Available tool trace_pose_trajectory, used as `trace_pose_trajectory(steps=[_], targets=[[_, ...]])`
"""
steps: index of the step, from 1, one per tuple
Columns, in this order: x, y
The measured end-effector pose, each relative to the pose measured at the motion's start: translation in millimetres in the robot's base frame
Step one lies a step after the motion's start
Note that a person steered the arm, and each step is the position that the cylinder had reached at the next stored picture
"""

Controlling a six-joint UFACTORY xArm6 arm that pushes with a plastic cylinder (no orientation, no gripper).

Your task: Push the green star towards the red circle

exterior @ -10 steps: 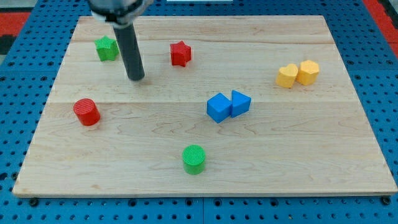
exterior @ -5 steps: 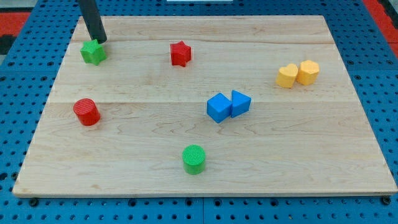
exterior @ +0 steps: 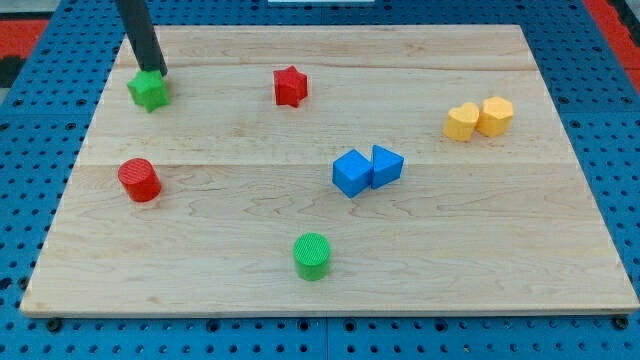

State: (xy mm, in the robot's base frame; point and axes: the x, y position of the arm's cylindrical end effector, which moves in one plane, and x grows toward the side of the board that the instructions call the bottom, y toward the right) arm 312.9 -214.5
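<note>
The arm has no jaws, only a rod whose tip [exterior: 153, 72] touches the top edge of the green star [exterior: 148, 91] near the counter's [exterior: 420, 260] upper left, with the red circle [exterior: 139, 180] straight below it, well apart.

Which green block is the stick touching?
The green star at the view's top left; my tip sits at its top edge. The green cylinder sits far off, near the bottom.
</note>
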Motion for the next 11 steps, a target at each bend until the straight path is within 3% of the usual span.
trace_pose_trajectory(steps=[1, 2, 3, 4, 5, 7, 8, 10, 11], targets=[[35.5, 16.2], [45.3, 35.4], [4.3, 20.5], [21.3, -34.4], [54.3, -16.9], [114.8, 103.7], [135.7, 75.8], [88.2, 82.7], [78.0, 42.1]])
